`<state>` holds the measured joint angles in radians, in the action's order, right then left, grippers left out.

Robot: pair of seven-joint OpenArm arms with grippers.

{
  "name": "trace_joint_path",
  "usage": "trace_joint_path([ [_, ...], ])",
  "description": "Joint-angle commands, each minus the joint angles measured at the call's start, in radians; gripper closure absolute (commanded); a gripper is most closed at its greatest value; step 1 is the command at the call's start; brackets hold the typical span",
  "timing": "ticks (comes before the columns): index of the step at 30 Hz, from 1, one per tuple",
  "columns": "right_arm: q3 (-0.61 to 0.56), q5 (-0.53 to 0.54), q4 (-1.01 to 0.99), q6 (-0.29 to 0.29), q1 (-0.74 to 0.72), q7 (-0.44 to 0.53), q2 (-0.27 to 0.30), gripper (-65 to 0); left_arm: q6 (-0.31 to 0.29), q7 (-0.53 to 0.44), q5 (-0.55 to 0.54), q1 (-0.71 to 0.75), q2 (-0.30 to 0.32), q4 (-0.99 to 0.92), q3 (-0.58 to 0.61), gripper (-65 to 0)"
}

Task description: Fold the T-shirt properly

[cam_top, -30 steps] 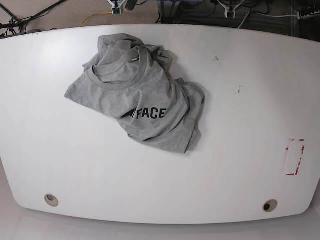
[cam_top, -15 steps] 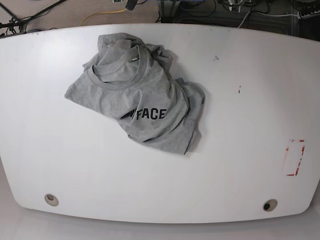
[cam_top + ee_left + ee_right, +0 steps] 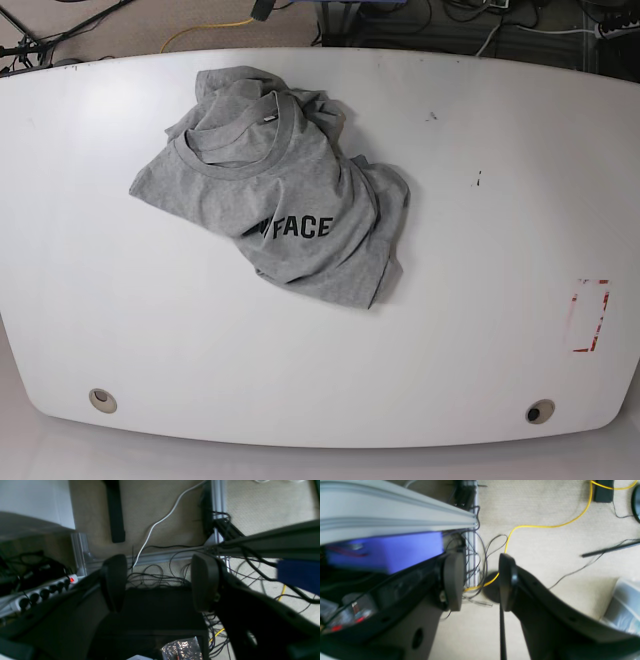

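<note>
The grey T-shirt [image 3: 280, 195] lies crumpled on the white table [image 3: 470, 230], left of centre toward the far edge, collar up and the letters "FACE" showing. Neither arm appears in the base view. In the left wrist view my left gripper [image 3: 160, 582] is open over the floor, nothing between its fingers. My right gripper [image 3: 480, 581] in the right wrist view is also open, hanging over carpet and cables with nothing in it. Neither wrist view shows the T-shirt.
A red-marked rectangle [image 3: 588, 314] sits near the table's right edge. Two round holes [image 3: 101, 400] [image 3: 540, 411] lie near the front corners. Beyond the far edge are cables, a yellow cable [image 3: 545, 526], a power strip [image 3: 37, 592] and aluminium frame rails [image 3: 395, 512].
The bits of the arms seen at the top edge of the base view have pulled out of sight. The T-shirt has not moved.
</note>
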<state>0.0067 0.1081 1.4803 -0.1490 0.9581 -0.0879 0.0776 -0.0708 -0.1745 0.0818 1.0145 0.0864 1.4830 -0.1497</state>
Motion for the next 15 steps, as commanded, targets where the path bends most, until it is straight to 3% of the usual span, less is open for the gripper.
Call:
trace_joint_path([
  [1,0.003,0.000,0.089,-0.002,0.051,0.001,0.006,-22.4,-0.001,-0.015,-0.001,0.062,0.000,0.084,-0.001,-37.4],
  [9,0.003,0.000,0.352,-0.002,0.150,-0.085,0.008,-22.4,-0.001,-0.015,-0.009,0.146,-0.007,0.276,-0.078,-37.5],
  [15,0.005,0.000,0.500,-0.002,0.163,-0.178,0.014,-22.4,-0.001,-0.015,-0.162,0.172,0.000,0.377,-0.121,-37.8],
])
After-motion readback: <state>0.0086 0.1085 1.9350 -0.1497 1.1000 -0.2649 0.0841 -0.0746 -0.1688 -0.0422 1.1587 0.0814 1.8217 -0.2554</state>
